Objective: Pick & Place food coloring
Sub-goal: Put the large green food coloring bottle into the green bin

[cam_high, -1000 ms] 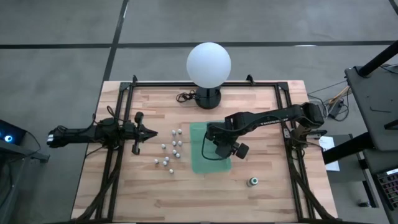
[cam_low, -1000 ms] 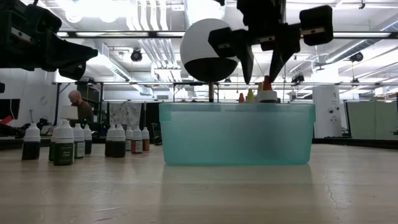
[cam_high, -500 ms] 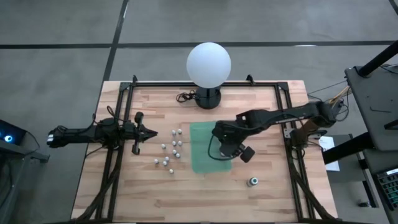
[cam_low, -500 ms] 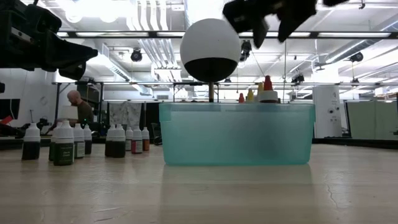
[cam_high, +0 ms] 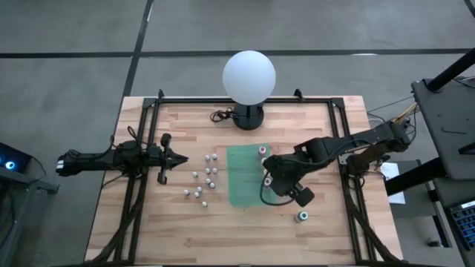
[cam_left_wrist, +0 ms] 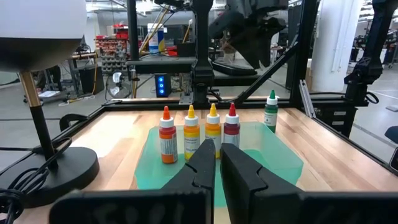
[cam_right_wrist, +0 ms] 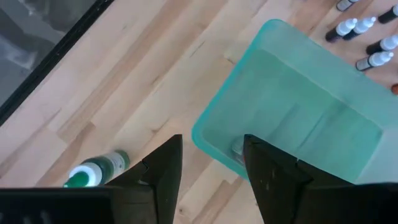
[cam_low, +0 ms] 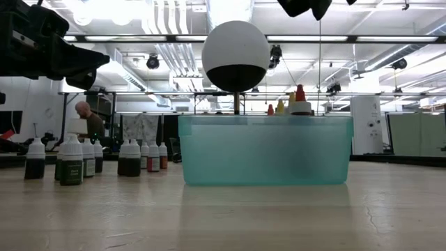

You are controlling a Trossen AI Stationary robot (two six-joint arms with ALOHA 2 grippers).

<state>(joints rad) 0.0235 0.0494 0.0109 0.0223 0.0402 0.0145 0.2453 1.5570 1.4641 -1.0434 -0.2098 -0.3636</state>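
Wooden planks are forming the table (cam_high: 185,230), which is sitting inside a black frame on a grey floor, with a white globe lamp (cam_high: 249,74) standing at its far edge. Left arm is lying stretched out low over the table's left side, its left gripper (cam_high: 178,158) pointing toward the centre with fingers pressed together and holding nothing. Right arm is reaching in from the right side and bending down over the near right corner of the teal bin (cam_high: 241,178); its right gripper (cam_high: 280,187) is hanging above that corner with fingers (cam_right_wrist: 165,171) spread apart and nothing between them. Bin is sitting at the table's centre and is translucent; four bottles with coloured tops (cam_left_wrist: 199,130), orange, yellow, yellow-orange and red, are standing upright in a row inside it along its right side, as the left wrist view is showing. Green bottle (cam_high: 302,216) is standing on bare wood outside the bin, near its right front corner and just beside the open right gripper, apart from it and not touching the fingers. Cluster of small white-capped bottles (cam_high: 204,178) is standing upright on the wood between the left gripper and the bin, well apart from the right gripper. Beyond the table, a person (cam_low: 85,118) is showing in the workshop background.
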